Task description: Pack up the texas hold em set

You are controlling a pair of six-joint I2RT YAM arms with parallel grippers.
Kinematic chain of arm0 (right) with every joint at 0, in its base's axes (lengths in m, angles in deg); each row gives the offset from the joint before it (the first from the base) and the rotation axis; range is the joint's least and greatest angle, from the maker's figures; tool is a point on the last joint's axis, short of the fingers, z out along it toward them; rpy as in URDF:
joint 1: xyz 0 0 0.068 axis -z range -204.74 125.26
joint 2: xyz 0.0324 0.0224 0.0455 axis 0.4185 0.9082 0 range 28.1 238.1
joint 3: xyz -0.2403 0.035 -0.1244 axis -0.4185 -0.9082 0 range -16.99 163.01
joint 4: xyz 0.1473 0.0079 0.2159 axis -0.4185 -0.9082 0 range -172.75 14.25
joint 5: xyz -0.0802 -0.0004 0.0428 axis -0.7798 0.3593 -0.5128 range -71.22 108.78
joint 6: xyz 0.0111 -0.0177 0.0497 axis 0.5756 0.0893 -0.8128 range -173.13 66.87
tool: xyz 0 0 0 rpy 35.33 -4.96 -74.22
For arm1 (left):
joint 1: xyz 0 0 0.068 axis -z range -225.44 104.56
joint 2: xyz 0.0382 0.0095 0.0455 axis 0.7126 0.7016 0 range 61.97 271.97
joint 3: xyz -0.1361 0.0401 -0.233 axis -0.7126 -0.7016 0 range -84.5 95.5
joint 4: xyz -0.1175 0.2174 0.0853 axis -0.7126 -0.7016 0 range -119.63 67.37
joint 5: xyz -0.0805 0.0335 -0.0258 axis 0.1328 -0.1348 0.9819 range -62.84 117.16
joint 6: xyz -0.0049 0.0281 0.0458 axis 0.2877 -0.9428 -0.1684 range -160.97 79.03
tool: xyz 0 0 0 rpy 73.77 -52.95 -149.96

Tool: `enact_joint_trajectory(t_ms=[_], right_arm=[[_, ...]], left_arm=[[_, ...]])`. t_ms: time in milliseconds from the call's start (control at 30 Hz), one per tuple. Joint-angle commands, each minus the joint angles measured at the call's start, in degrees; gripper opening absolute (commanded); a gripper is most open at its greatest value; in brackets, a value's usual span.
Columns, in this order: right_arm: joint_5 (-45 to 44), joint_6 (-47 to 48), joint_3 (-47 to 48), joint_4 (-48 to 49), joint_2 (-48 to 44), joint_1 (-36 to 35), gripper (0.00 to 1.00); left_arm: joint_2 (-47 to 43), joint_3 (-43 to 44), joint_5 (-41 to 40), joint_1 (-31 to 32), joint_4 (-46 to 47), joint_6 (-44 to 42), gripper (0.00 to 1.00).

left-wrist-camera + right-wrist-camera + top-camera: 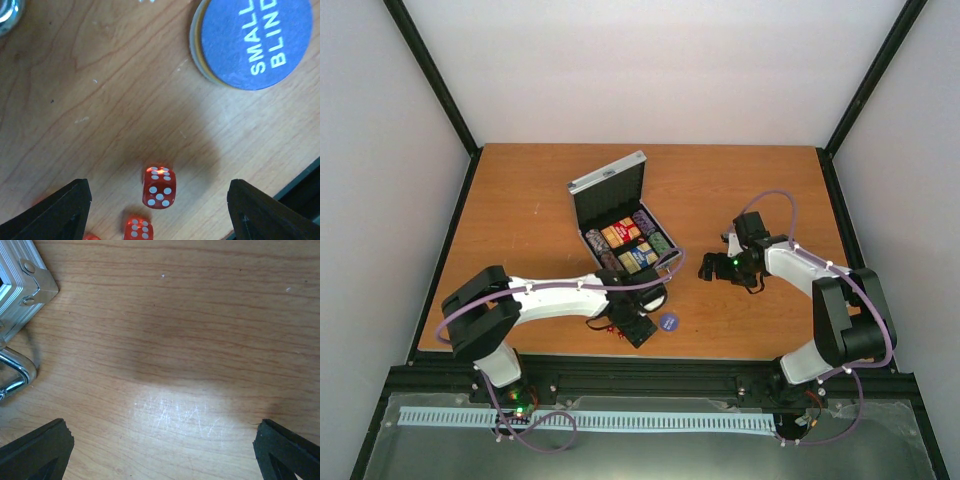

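Two arms share your brown wooden table point(520, 200). Mid-table, the small silver aluminium case point(608, 180) stands open with its lid upright and chip stacks point(596, 245) in its black lining. Your left arm point(560, 295) stretches low along the near edge, and the left gripper point(160, 187) points down, fingers spread wide and touching nothing. Your right arm point(800, 265) bends inward, and the right gripper point(162, 425) is just right of the case, equally wide over bare wood. The blue round "SMALL BLIND" disc point(255, 40) lies near the left gripper. Between its fingers sits a tiny translucent red die point(159, 187), with a second red die point(138, 229) beside it.
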Motion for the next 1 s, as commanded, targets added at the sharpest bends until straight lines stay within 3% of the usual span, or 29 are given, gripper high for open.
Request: enact_joint_trajectory(t_ms=[0,133,333,467,733,967], right_arm=[[-0.1,0.2,-0.4,0.2,-1.2,0.4,1.00],[-0.2,0.1,-0.2,0.1,-0.8,0.4,1.00],[-0.2,0.2,0.0,0.2,-0.6,0.4,1.00],[-0.3,0.1,0.0,0.5,-0.2,0.4,1.00],[-0.4,0.1,0.4,0.7,0.8,0.4,1.00],[-0.4,0.0,1.0,1.1,1.4,0.4,1.00]], left_arm=[[0.5,-1.4,-1.4,0.6,2.4,0.8,0.77],[1.2,-1.8,-1.6,0.6,2.9,0.5,0.47],[2.4,-1.7,-1.5,0.6,3.5,-0.4,0.26],[2.7,-1.1,-1.7,0.6,2.9,-0.5,0.03],[-0.6,5.1,-5.6,-0.8,-3.8,-3.5,0.01],[-0.1,12.9,-7.3,-9.3,-6.9,-9.8,0.01]])
